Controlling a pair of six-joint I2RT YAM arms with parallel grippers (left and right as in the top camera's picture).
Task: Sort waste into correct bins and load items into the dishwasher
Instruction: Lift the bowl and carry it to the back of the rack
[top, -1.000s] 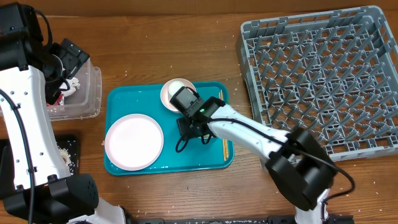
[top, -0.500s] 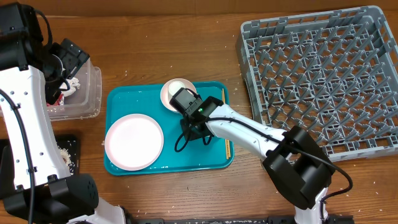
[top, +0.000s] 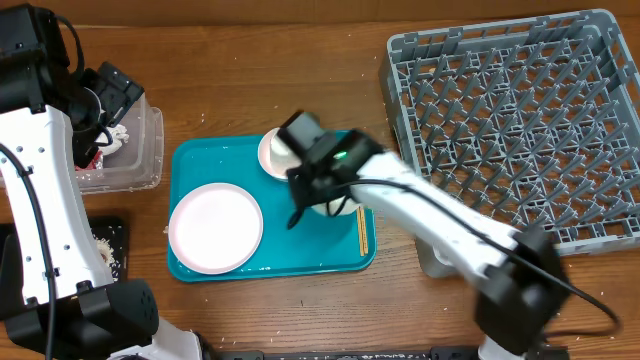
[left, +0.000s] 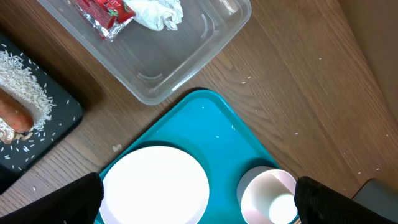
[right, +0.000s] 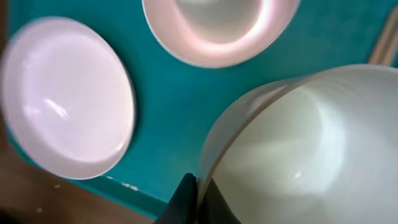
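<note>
From my seat I see a brown wood-grain table (top: 300, 60) filling every view, with pale crumbs scattered over it. The teal tray (top: 300, 250) lies left of centre and the grey dish rack (top: 395, 80) stands on the right, bare wood between them. My right gripper (right: 198, 191) is over the tray, its jaws pressed together on the rim of a white cup (right: 298, 149), one finger inside the wall and one outside. The cup is tipped, and I cannot tell whether its base touches the tray. Beside it on the tray sit a white bowl (top: 272, 152) toward the far edge and a white plate (top: 215, 227) at the left end, and two wooden chopsticks lie along the right edge. My left gripper (left: 199, 190) hangs near the tray's far left corner, its jaws spread wide and holding nothing. Left of the tray, the clear tub (left: 186, 62) holds a crumpled napkin (left: 158, 12) and a red wrapper (left: 99, 11). The black tray (left: 62, 118) beside it carries rice (left: 25, 81) and a carrot (left: 12, 115).
</note>
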